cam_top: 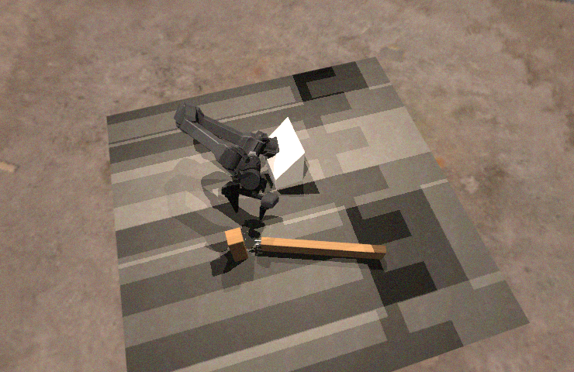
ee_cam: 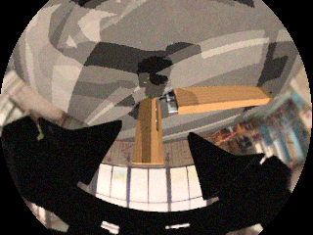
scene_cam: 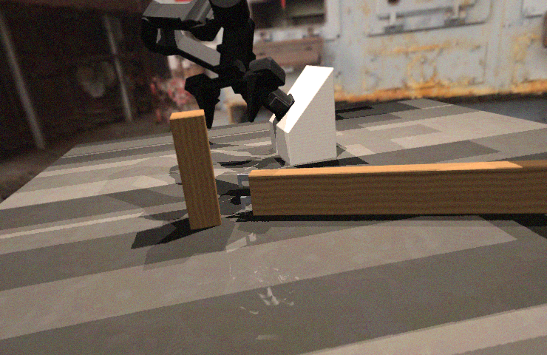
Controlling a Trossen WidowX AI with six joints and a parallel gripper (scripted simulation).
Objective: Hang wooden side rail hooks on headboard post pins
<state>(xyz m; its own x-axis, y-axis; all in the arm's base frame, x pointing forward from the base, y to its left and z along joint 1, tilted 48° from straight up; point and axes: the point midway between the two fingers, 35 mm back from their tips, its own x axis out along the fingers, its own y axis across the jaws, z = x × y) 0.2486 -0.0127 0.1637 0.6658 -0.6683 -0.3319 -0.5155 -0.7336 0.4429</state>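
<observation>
The wooden side rail (cam_top: pixel 323 247) (scene_cam: pixel 400 192) (ee_cam: pixel 220 99) rests on its long narrow edge on the table. Two steel hooks (scene_cam: pixel 243 180) (ee_cam: pixel 171 101) stick out of its end towards the post, with a gap between. The headboard post (cam_top: pixel 236 241) (scene_cam: pixel 195 171) (ee_cam: pixel 144 132) stands upright, apart from the rail. Its slot shows as a thin strip on the rail side in the wrist view; the pins cannot be made out. My gripper (cam_top: pixel 248 215) (scene_cam: pixel 230 123) (ee_cam: pixel 156 129) is open and empty, above the table on the arm-base side of the post and the rail's hook end.
A white wedge-shaped block (cam_top: pixel 289 153) (scene_cam: pixel 313 121) stands behind the rail, with the arm's base at its sloping face. The patterned table (cam_top: pixel 252 328) (scene_cam: pixel 366 293) carries everything; its far right edge lies beyond the rail's far end in the top view.
</observation>
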